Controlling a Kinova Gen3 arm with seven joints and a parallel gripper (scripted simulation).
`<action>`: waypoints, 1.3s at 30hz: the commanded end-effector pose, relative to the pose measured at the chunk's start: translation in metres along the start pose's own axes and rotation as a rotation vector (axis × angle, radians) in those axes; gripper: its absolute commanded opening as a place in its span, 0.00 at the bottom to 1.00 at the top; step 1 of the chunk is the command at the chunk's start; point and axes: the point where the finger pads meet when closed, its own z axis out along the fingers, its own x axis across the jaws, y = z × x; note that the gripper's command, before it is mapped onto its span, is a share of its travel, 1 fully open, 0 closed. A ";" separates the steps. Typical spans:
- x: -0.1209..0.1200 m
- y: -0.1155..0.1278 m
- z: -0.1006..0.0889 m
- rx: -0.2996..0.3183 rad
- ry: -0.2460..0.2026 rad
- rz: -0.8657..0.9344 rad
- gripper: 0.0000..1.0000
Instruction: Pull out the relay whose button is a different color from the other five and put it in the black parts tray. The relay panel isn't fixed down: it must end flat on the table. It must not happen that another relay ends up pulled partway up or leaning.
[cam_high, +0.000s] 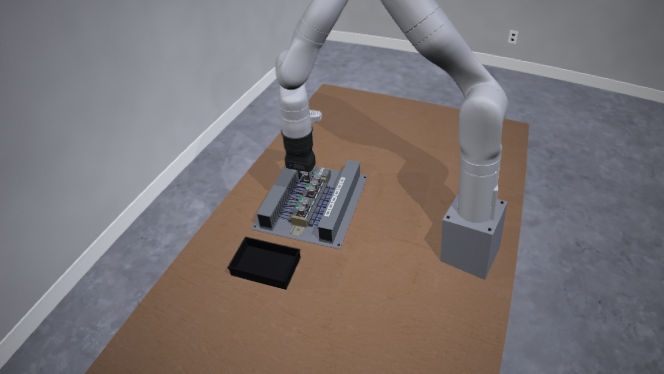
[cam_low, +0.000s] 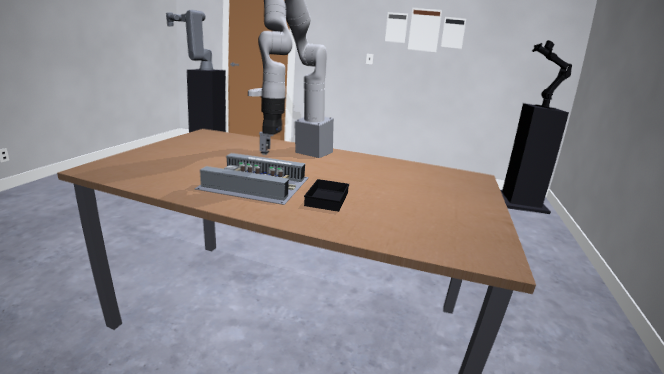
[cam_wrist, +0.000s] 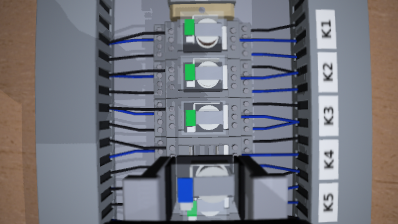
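Observation:
The grey relay panel (cam_high: 311, 202) lies flat on the table and also shows in the exterior view (cam_low: 252, 177). In the wrist view, three relays with green buttons sit in rows K1 (cam_wrist: 205, 35), K2 (cam_wrist: 205, 75) and K3 (cam_wrist: 205, 116). The K4 socket (cam_wrist: 202, 149) is empty. My gripper (cam_wrist: 204, 178) is shut on the relay with the blue button (cam_wrist: 185, 190) and holds it above the far end of the panel (cam_low: 265, 144). A green button (cam_wrist: 192, 211) peeks out below the held relay. The black parts tray (cam_high: 265, 262) stands empty next to the panel's near end.
The robot's grey base (cam_high: 474, 240) stands on the table to the right of the panel. Two raised grey wire ducts (cam_high: 340, 202) run along the panel's long sides, with blue and black wires (cam_wrist: 130, 75) between them and the relays.

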 end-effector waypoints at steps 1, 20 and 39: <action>-0.001 0.000 -0.001 0.000 -0.002 0.000 0.00; -0.003 0.011 -0.001 0.000 -0.002 0.000 0.00; -0.014 0.080 -0.001 0.000 -0.002 0.000 0.00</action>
